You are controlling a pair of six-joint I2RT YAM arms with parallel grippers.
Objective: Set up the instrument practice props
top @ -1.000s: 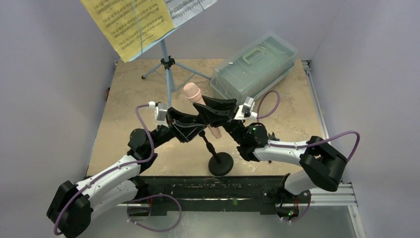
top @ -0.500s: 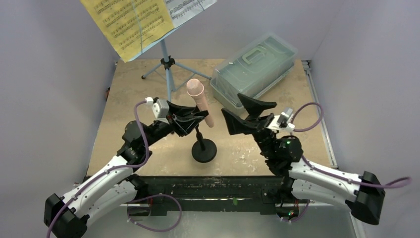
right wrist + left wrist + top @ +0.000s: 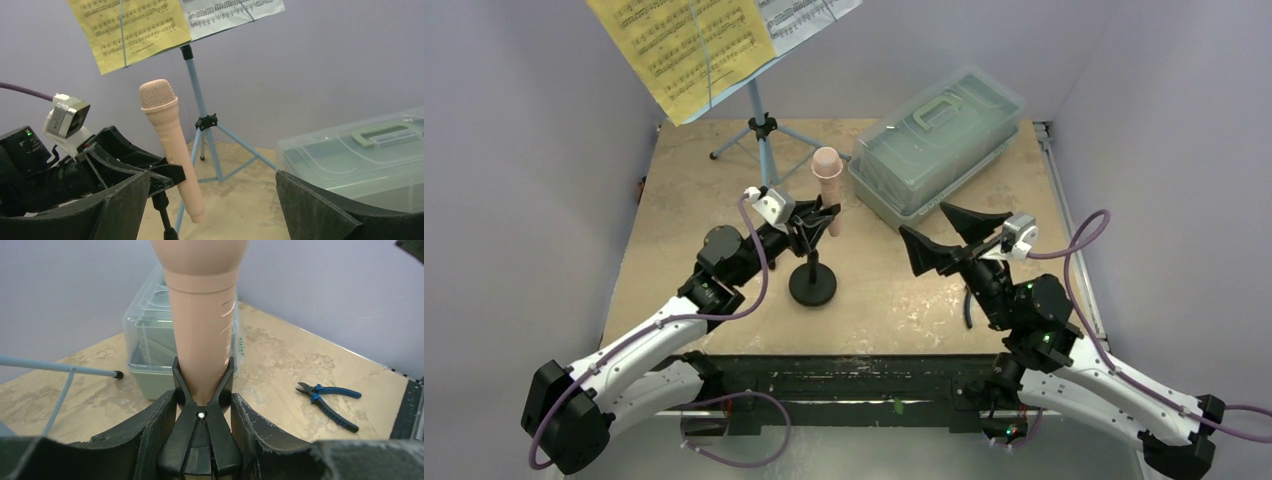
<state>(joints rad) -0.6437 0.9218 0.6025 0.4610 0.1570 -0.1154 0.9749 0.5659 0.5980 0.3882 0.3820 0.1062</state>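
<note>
The peach-pink microphone [image 3: 827, 183] sits in the clip [image 3: 202, 412] of the short black mic stand [image 3: 812, 285], whose round base rests on the table. My left gripper [image 3: 815, 222] is shut on that clip, one finger [image 3: 150, 435] on each side of it, just below the microphone [image 3: 202, 325]. My right gripper [image 3: 923, 220] stands wide open to the right of the stand, holding nothing. Seen from the right wrist, the microphone [image 3: 170, 135] is tilted in the clip. Behind it stands the light blue music stand [image 3: 762, 130], holding a yellow sheet [image 3: 679, 45] and a white sheet [image 3: 809, 15].
A clear lidded box [image 3: 934, 135] lies at the back right, close behind my right gripper. Blue-handled pliers [image 3: 330, 400] lie on the table to the right. The music stand's tripod legs [image 3: 235, 145] spread over the back of the table. Walls close in on three sides.
My right gripper has let go of the microphone, opened wide and drawn back to the right. My left gripper has carried the mic stand with the microphone to the left and farther back.
</note>
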